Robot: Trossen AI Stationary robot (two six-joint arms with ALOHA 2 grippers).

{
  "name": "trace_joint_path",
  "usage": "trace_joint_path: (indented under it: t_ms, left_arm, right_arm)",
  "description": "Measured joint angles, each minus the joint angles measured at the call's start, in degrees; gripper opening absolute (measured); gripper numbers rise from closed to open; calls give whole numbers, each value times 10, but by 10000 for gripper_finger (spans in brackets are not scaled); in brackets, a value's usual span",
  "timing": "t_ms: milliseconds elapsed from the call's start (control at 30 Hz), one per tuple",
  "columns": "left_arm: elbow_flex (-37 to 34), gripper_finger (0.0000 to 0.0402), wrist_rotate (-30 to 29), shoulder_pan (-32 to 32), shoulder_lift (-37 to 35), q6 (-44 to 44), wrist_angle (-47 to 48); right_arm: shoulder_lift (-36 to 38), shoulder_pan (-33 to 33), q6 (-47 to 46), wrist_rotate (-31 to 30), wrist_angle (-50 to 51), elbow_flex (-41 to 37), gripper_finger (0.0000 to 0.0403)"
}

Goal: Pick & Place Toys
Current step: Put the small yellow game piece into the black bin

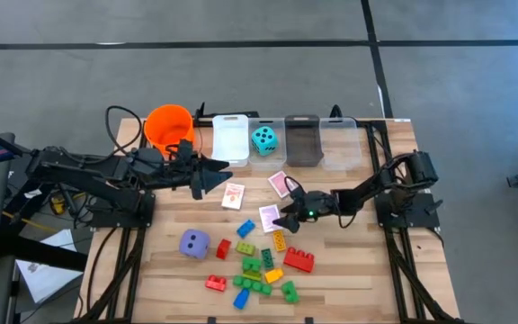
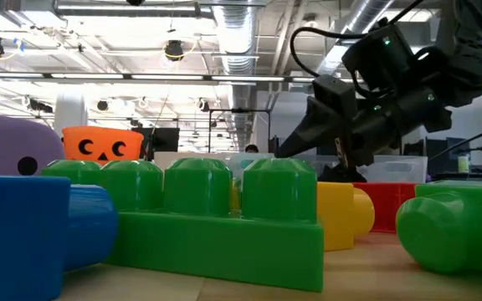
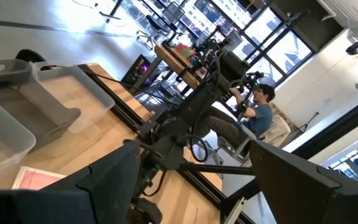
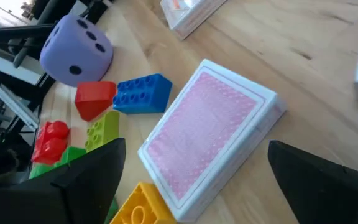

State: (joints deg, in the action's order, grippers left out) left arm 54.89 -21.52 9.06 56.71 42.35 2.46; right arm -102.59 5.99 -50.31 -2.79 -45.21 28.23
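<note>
right hand hovers fingers apart over the pink card deck lying flat on the desk beside the bricks; light, slick, stiff, best pinched across its long edges, left hand apart, waiting.

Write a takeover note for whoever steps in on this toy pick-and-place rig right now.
Right gripper: jaws open, empty, poised over the pink-backed card deck mid-table.
Left gripper: jaws open, empty, waiting beside the orange bucket.
Done: teal die sits in a clear bin.
Left: purple die, two more card decks, and the brick pile at the front of the table.
Likely next: close on the deck.
</note>
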Motion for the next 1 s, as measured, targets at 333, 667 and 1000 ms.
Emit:
trace_joint_path:
  t_ms: [333,667,1000]
  left_arm:
    - [0,298,0,0,0,-31,1]
    - [0,298,-1,0,0,-82,1]
    - [-21,298,-1,0,0,-85,0]
  right_arm:
    - [2,26,69,-1,43,8,385]
    - [-1,46,172,36,212,124,385]
    - [0,41,296,-2,393,219,385]
